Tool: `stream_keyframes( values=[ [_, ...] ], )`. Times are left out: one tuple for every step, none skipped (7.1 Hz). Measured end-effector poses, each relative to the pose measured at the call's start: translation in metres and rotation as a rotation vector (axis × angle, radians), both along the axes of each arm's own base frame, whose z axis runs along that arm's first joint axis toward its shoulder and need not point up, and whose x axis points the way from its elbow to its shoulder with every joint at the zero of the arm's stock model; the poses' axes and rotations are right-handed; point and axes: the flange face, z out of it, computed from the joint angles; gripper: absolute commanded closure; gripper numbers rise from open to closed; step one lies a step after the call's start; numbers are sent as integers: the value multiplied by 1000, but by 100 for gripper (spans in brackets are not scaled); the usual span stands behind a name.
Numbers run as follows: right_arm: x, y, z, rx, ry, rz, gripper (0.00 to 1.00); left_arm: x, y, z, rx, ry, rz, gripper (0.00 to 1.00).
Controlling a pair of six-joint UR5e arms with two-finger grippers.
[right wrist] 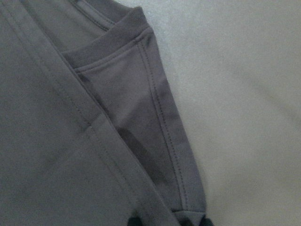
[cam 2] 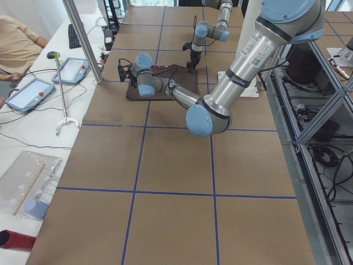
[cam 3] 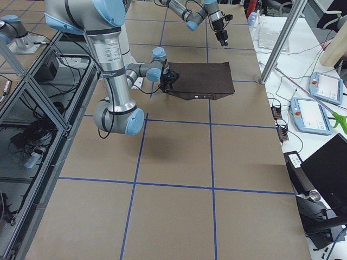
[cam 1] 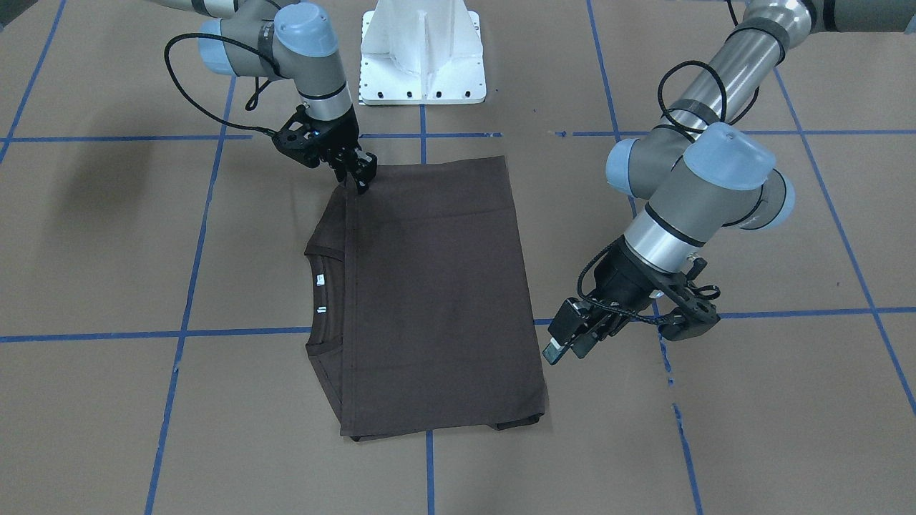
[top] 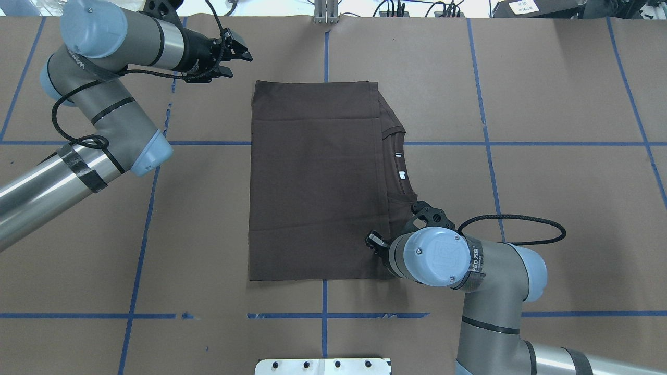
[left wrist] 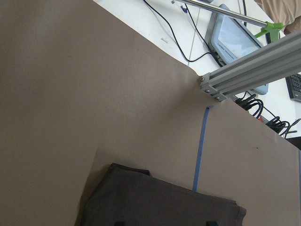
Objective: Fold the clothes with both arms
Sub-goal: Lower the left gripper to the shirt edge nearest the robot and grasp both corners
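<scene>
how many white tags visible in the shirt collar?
2. Both lie inside the collar of the T-shirt: far tag toward the table's far side, near tag closer to the robot. Others may be hidden under the fold.

Nothing reads clearly. Dark lettering on the tube of the left arm (cam 2: 251, 47) is too small to make out. So is the print on the white neck tags (top: 403, 175), at three o'clock on the T-shirt (top: 312, 182) seen from overhead.

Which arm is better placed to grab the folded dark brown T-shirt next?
Probably the right: the right gripper is down at a collar-side corner of the folded dark brown T-shirt, while the left gripper hangs open off the cloth, beside the opposite edge.
</scene>
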Motion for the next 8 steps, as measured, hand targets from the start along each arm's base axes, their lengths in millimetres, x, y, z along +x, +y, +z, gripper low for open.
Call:
stream_keyframes(
  values=[
    [1, 0, -1, 1, -3, 0, 100, 0, 0, 0, 0, 0, 0, 35],
    [1, 0, -3, 1, -6, 0, 100, 0, 0, 0, 0, 0, 0, 35],
    [3, 0, -6, 3, -12, 0, 100, 1, 0, 0, 0, 0, 1, 35],
    [6, 1, -11, 6, -22, 0, 100, 2, 2, -1, -2, 4, 3, 35],
    [11, 2, -16, 9, -34, 0, 100, 3, 12, -5, -28, 30, 3, 35],
    [19, 3, -22, 12, -49, 1, 100, 7, 42, -13, -82, 90, 14, 35],
    [30, 6, -28, 17, -68, 1, 100, 13, 91, -20, -135, 148, 42, 35],
    [40, 9, -33, 21, -83, 1, 100, 18, 138, -20, -178, 176, 63, 34]
  ],
)
